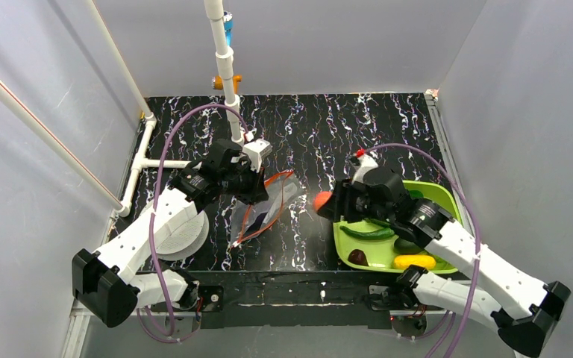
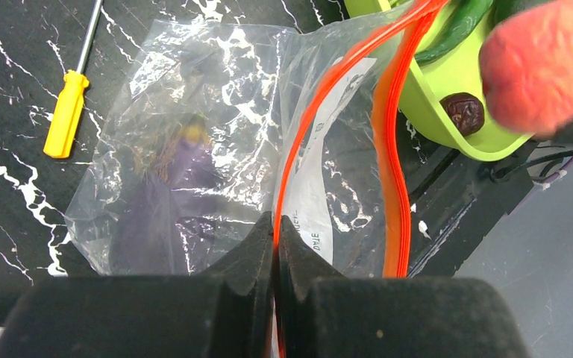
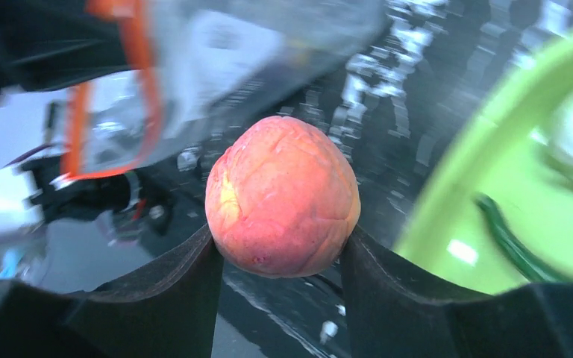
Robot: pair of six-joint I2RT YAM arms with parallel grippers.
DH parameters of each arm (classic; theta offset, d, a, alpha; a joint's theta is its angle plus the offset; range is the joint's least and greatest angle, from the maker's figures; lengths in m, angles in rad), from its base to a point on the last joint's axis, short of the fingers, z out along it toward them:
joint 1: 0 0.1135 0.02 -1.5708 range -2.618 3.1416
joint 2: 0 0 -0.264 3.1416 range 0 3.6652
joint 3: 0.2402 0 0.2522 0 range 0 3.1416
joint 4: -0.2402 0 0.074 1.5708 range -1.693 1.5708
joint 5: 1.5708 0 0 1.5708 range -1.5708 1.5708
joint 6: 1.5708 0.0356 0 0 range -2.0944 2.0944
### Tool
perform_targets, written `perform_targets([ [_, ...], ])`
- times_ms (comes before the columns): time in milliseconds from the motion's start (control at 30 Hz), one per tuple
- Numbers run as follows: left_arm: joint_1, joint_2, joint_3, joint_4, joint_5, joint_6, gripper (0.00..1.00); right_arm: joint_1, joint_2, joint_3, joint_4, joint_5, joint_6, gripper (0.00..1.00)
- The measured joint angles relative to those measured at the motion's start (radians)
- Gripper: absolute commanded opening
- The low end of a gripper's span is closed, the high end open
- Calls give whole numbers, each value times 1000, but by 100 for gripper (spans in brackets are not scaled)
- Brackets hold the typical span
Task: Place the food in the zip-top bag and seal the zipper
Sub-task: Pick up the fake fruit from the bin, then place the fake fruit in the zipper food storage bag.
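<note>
Clear, crinkly plastic forms the bag (image 2: pixel 194 149), which lies on the black marbled table (image 1: pixel 328 127) with its mouth lifted and gaping toward the right arm. The left gripper (image 2: pixel 276 246) is pinched tight on the red-orange zipper strip (image 2: pixel 392 149) and holds one lip of the mouth up off the table. A purple eggplant (image 2: pixel 168 194) lies inside the bag, toward its bottom.

The right gripper (image 3: pixel 277 242) clamps an orange-pink peach (image 3: pixel 282 198) between its two fingers. It holds the peach in the air between the bag's mouth and the green tray (image 1: pixel 442 192), just off the tray's left edge.

In the tray lie a green cucumber (image 1: pixel 369 233), a yellow piece (image 1: pixel 414 261) and a dark brown piece (image 1: pixel 357 256). A yellow-handled screwdriver (image 2: pixel 66 112) lies on the table beside the bag. A white round thing with small holes sits under the left arm.
</note>
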Motion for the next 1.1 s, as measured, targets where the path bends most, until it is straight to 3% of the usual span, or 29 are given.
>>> perform_targets([
  [200,0,-9,-8,17,17,0,0,106,156,49,321,-254,-73,8],
  [500,2,-46,-44,46,48,-4,0,178,331,102,585,-411,-72,5],
  [567,10,-55,-50,46,41,-2,0,177,345,102,602,-417,-68,1],
  [833,26,-117,-91,65,-24,14,0,194,391,128,602,-373,0,1],
  [1100,13,-217,-107,109,-37,3,0,184,401,84,541,-193,48,1],
])
